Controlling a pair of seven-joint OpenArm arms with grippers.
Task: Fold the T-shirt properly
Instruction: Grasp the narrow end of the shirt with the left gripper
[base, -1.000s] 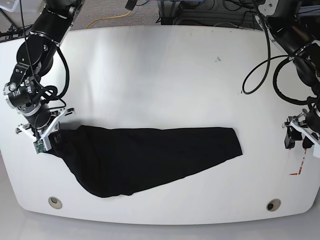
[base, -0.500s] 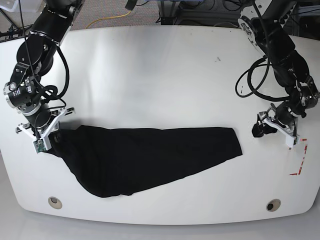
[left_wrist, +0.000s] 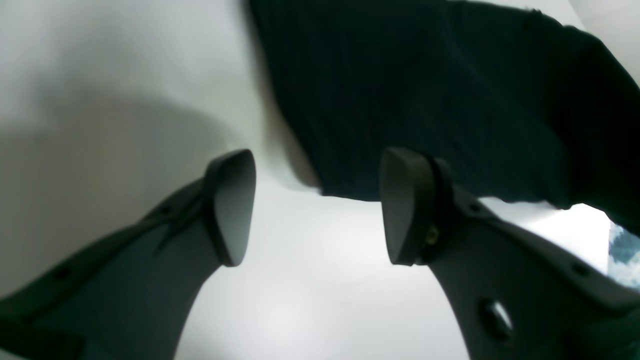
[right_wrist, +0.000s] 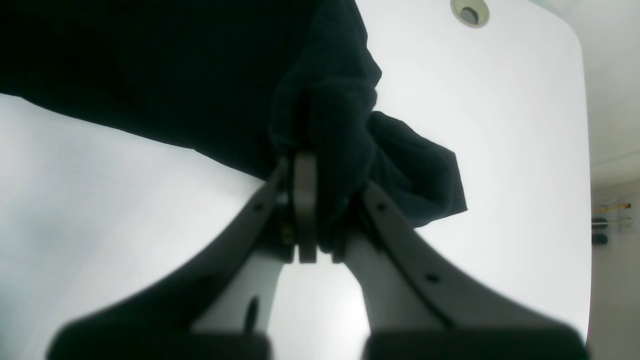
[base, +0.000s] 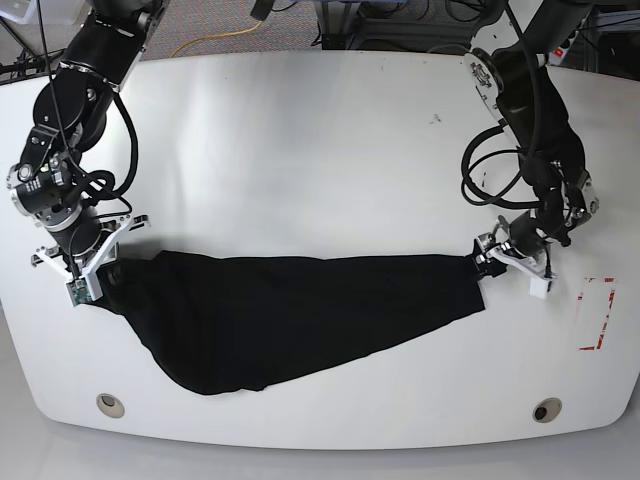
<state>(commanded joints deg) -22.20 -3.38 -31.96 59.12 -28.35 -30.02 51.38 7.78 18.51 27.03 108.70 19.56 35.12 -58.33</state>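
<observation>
The black T-shirt lies stretched in a long strip across the near half of the white table; no print shows. At its left end my right gripper is shut on a bunched fold of the T-shirt, with cloth pinched between the fingers. My left gripper hangs at the shirt's right end, open. In the left wrist view its pads stand wide apart over the T-shirt's edge, with the shirt's corner showing between them.
Red tape marks sit near the table's right edge. Two round grommets are set along the front edge. Cables loop from the left arm above the table. A small dark mark is at the back.
My left arm has swung in from the table's right edge to the shirt's right end. The right gripper and the shirt have stayed put.
</observation>
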